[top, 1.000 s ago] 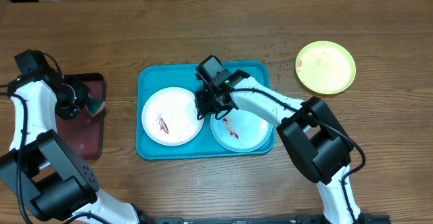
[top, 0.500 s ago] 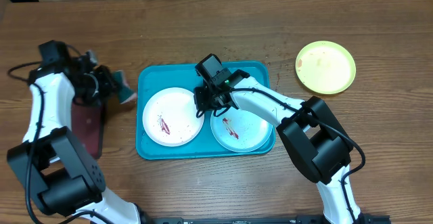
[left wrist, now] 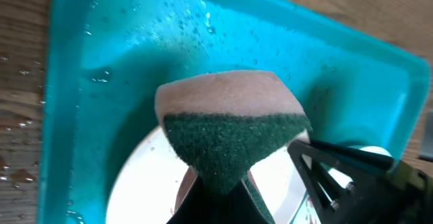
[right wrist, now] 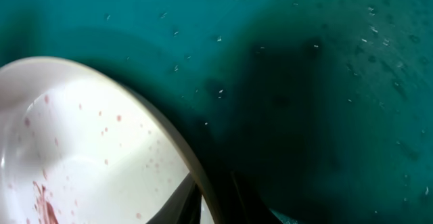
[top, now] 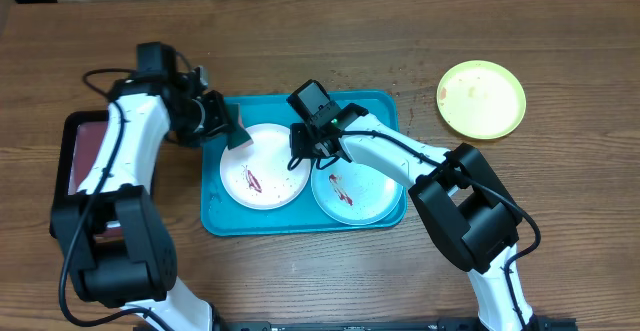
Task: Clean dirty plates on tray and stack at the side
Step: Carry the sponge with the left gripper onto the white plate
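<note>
The turquoise tray [top: 215,211] holds the white plate [top: 275,161] on its left and the pale mint plate [top: 368,193] on its right, both with dark red smears. The yellow-green plate [top: 481,98] lies on the table at the far right. My left gripper [top: 232,131] is shut on a sponge [left wrist: 226,126], green scouring side facing the camera, held just above the white plate's [left wrist: 145,183] far-left edge. My right gripper [top: 298,156] is part open at the white plate's right rim [right wrist: 193,160], with a finger on each side of it.
A maroon tray with a black rim [top: 85,151] lies at the left of the wooden table. Water drops dot the turquoise tray's floor [left wrist: 176,28] and the wood beside it. The right arm's fingers show at the lower right of the left wrist view [left wrist: 338,173].
My left arm has swung right from the maroon tray to the turquoise tray's far-left corner, carrying the sponge. The white plate has shifted slightly right. The right gripper has stayed at its rim.
</note>
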### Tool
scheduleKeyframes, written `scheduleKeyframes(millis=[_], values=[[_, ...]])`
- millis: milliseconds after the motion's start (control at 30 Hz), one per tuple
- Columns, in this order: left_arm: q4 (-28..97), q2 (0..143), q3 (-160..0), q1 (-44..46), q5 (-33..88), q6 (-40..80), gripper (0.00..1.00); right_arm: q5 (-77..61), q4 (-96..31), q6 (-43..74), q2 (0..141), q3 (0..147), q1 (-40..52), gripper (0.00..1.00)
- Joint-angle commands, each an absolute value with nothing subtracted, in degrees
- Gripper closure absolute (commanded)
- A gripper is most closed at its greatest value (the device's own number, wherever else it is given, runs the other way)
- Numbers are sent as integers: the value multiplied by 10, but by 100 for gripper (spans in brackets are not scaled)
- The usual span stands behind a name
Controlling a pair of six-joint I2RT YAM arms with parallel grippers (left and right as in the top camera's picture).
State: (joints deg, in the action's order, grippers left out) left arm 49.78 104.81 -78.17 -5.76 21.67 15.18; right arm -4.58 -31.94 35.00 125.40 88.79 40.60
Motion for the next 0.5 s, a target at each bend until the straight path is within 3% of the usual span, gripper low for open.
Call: scheduleKeyframes(millis=[0,467], values=[[501,1053,-780,-25,134,228,96,-27,-326,427,1255,882,406,83],[507,1065,-776,60,95,354,96,-37,-325,494,1255,889,405,88]])
